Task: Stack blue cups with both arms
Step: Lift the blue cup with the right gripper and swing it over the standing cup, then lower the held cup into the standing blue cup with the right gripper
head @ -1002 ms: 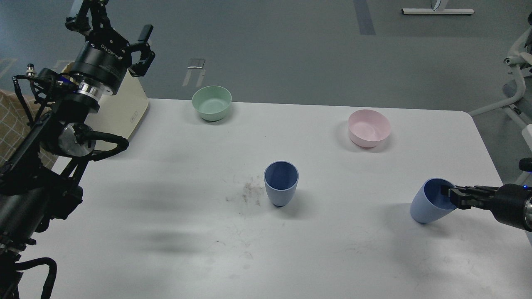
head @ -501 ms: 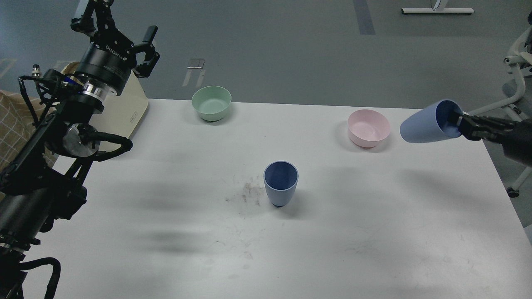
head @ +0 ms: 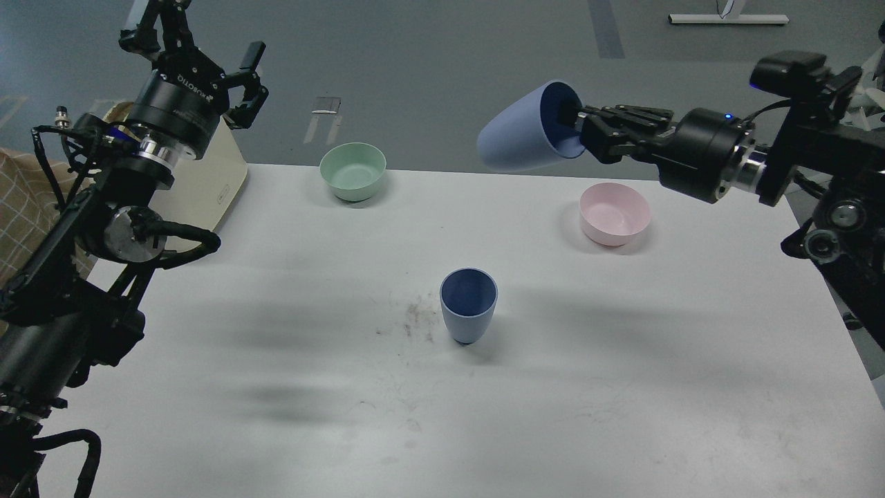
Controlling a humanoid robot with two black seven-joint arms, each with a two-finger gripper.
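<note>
Item: two blue cups, one carried, one standing. Carried cup (head: 517,136), upper centre-right of the frame, lies on its side in the air, mouth to the right, rounded base pointing left and slightly down; the right gripper (head: 579,128) is clamped on its rim, one finger inside. Standing cup (head: 468,305), centre of the frame, upright on the white table (head: 622,387), mouth up, below and a little left of the carried one. Left gripper (head: 200,52), upper left, fingers spread, empty, well apart from both cups. Judgement: the carried cup must turn base-down before lowering; the right arm is nearer.
</note>
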